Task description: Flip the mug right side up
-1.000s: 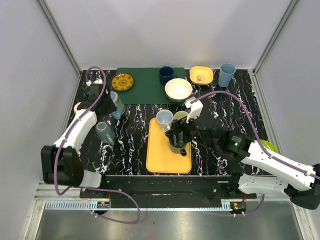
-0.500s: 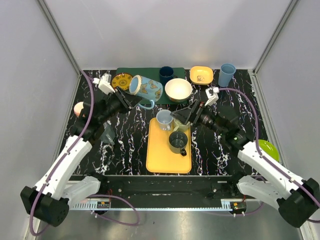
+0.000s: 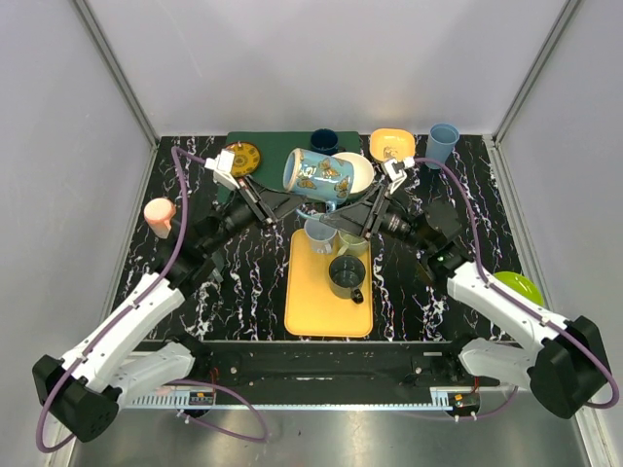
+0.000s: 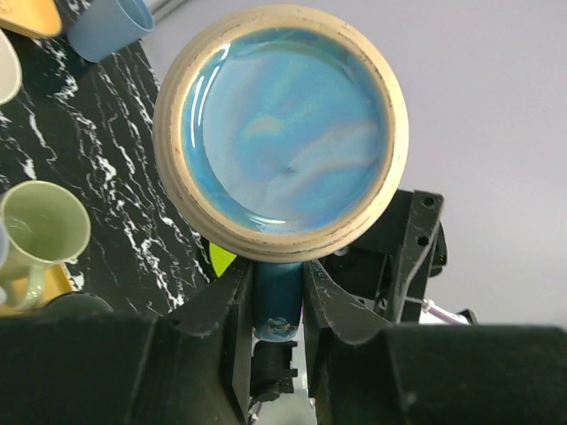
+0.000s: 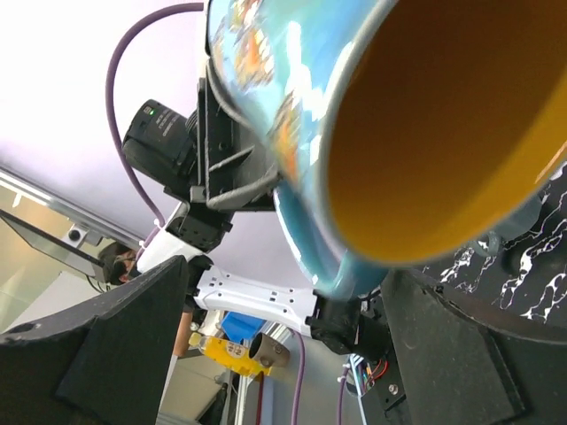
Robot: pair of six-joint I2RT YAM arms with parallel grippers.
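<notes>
The mug [image 3: 321,173] is light blue with a printed pattern. It hangs on its side above the table, base [image 4: 279,150] toward my left wrist camera and its yellow inside [image 5: 443,115] facing the right wrist camera. My left gripper [image 4: 277,274] is shut on the mug's blue handle [image 4: 277,305]. In the top view the left gripper [image 3: 282,201] sits just left of and below the mug. My right gripper [image 3: 348,206] is open right at the mug's mouth. Its black fingers [image 5: 115,354] stand wide on either side below the rim, and I see no contact.
Under the mug a yellow tray [image 3: 316,302] carries a dark mug [image 3: 346,275], with a pale mug [image 3: 319,233] and a green mug [image 3: 354,239] at its far end. At the back are a green mat [image 3: 268,175], cream bowl [image 3: 358,167], yellow plate [image 3: 391,146] and blue cup [image 3: 443,144], and at the left edge is a pink cup [image 3: 160,214].
The left gripper has carried the mug right and higher. The right gripper has risen to meet the mug's mouth.
</notes>
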